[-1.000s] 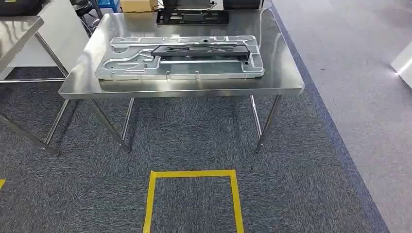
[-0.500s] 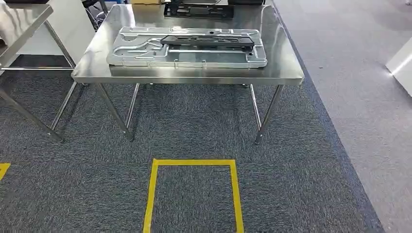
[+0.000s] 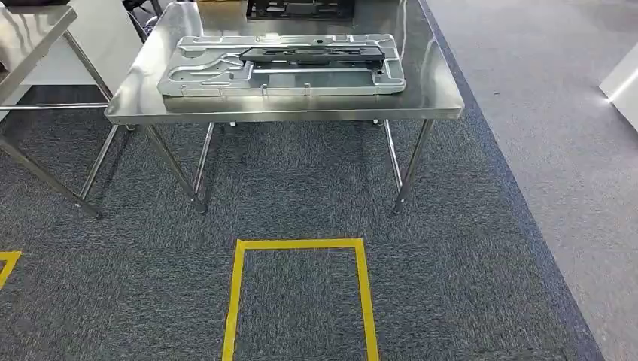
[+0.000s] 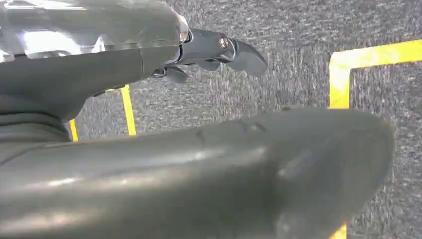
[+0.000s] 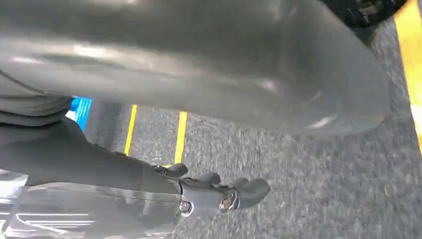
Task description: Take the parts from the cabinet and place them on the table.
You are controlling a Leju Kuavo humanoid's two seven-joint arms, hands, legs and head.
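Between fetches: both parts, grey metal panel [image 3: 280, 66] and black bracket [image 3: 312, 53] upon it, lie on the steel surface [image 3: 286, 109]; left hand [image 4: 209, 50] and right hand [image 5: 214, 191] hang with fingers loosely spread, holding nothing, so returning to the cabinet seems next.

Both arms hang low, the left hand [image 4: 199, 55] and the right hand [image 5: 209, 191] each empty, their dark fingers [image 4: 244, 55] slightly curled and apart, touching nothing, with the thick grey thumb alongside.
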